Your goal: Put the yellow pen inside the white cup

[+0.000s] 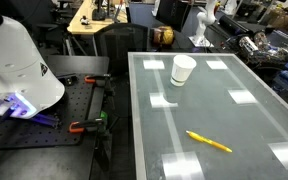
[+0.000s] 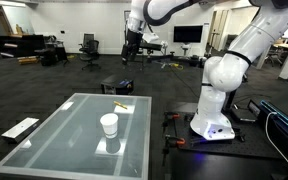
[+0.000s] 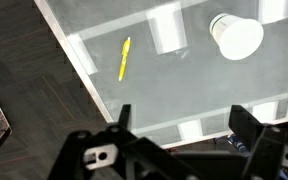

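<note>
Step in hand: approach, pre-grasp; nothing is picked up yet. The gripper (image 3: 180, 115) hangs high over the table (image 1: 254, 120), above the edge nearest the pen, with its jaws spread fully wide and holding nothing. The yellow pen (image 1: 209, 142) lies flat on the glass close to 1 edge of the table, slanted to that edge. The white cup (image 1: 183, 70) stands upright, mouth up, well apart from the pen and further in toward the opposite end; nothing lies between the 2. Next move, as judged: descend over the pen's middle, turn the wrist so the jaws straddle the thin barrel crosswise, and close with fingertips almost on the glass. After that: lift, tip the pen upright, lower it into the cup, which looks light and may topple if nudged
</note>
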`<state>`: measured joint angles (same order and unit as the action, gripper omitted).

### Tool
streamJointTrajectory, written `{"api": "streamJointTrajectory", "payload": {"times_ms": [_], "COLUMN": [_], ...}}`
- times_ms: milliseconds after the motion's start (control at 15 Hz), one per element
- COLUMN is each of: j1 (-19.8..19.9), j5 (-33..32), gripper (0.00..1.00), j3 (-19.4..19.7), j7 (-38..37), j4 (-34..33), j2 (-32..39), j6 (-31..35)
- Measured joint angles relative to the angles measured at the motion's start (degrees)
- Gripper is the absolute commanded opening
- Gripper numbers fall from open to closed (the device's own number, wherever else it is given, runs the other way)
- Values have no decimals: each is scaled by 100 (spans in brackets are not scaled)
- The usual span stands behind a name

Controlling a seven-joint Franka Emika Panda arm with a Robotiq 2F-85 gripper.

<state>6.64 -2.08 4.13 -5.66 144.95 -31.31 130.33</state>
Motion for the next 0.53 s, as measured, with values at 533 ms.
{"api": "streamJointTrajectory", "payload": {"times_ms": [533], "j1": [283], "j5": [-592], "gripper": [100], "j3": [-3], "j7": [-37], "j4": [134], "j2": [1105], "j6": [1380]}}
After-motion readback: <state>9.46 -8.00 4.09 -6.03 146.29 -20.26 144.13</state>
